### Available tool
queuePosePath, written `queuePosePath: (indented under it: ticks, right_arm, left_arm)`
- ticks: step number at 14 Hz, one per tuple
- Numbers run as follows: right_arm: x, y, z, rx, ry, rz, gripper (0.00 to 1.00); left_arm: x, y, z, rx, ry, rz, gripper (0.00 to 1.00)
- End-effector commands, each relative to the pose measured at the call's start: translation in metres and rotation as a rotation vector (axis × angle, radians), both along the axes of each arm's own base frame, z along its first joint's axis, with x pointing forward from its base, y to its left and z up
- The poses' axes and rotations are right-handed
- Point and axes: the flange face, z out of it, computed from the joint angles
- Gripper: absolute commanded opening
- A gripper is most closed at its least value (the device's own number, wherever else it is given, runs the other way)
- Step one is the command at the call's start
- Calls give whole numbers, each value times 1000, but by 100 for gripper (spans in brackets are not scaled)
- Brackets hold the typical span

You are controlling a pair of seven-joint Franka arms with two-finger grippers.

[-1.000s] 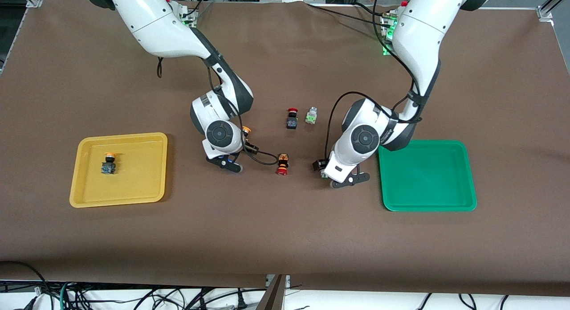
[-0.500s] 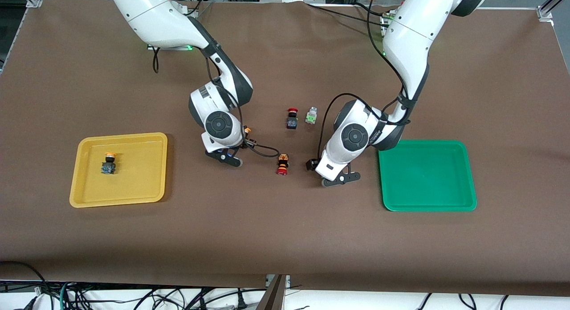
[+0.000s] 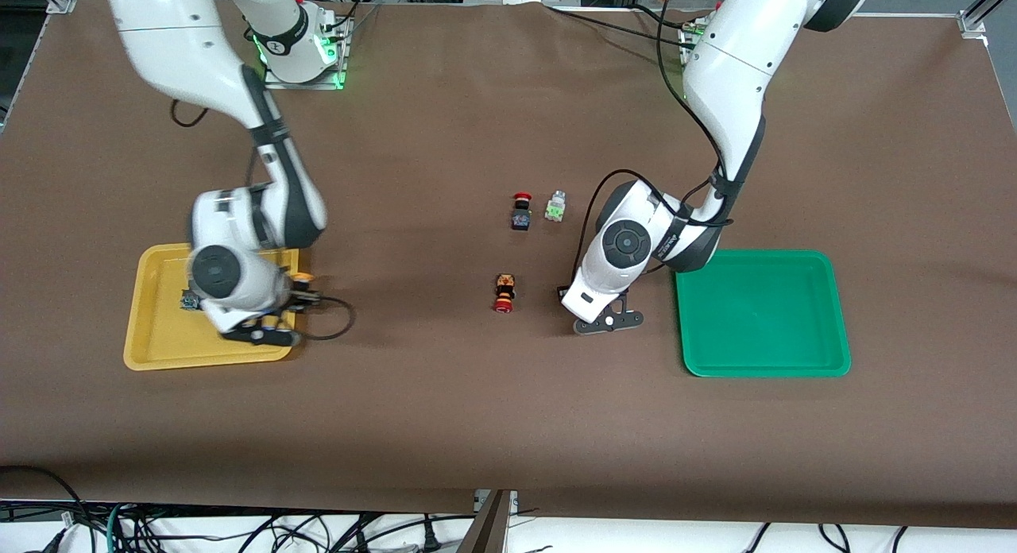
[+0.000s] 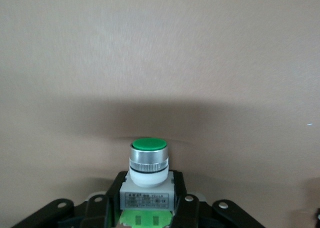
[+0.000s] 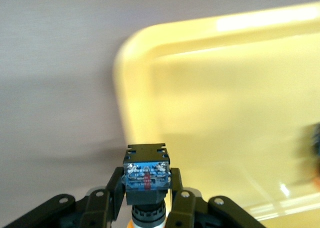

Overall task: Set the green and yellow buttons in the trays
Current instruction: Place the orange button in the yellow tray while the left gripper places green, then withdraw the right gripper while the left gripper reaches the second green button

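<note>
At the right arm's end of the worktop (image 3: 445, 426) lies the yellow tray (image 3: 151, 338). One yellow button (image 3: 188, 300) rests inside it, mostly hidden by the right arm's wrist. Right gripper (image 5: 146, 200) hangs over the tray's edge toward the worktop's middle, jaws clamped on a second yellow button (image 5: 146, 176), whose black-and-blue body shows in the right wrist view.

Near the middle lie three switches, apart from one another: an orange-and-black switch with a red cap (image 3: 504, 292), nearest the front camera; farther from it, a black switch with a red cap (image 3: 520, 211); just beside that, toward the left arm's end, a whitish-grey green button (image 3: 555, 206).

Left gripper (image 4: 147, 208) is low over bare worktop between the orange-and-black switch and the green tray (image 3: 763, 362), jaws clamped on another green button (image 4: 148, 175), cap pointing away from the wrist. Green tray holds nothing.
</note>
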Motion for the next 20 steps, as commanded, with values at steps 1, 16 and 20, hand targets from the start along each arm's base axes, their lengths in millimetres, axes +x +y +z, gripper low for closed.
queuePosePath:
  ticks: [1, 16, 20]
  right_arm:
    - [-5, -48, -15, 27, 40, 76, 0]
    - [14, -54, 223, 97, 69, 39, 100]
    - [-35, -42, 325, 148, -14, 74, 100]
  left_arm:
    - [20, 29, 4, 12, -21, -60, 0]
    - [47, 275, 72, 51, 241, -257, 99]
    - [36, 216, 114, 5, 267, -284, 100]
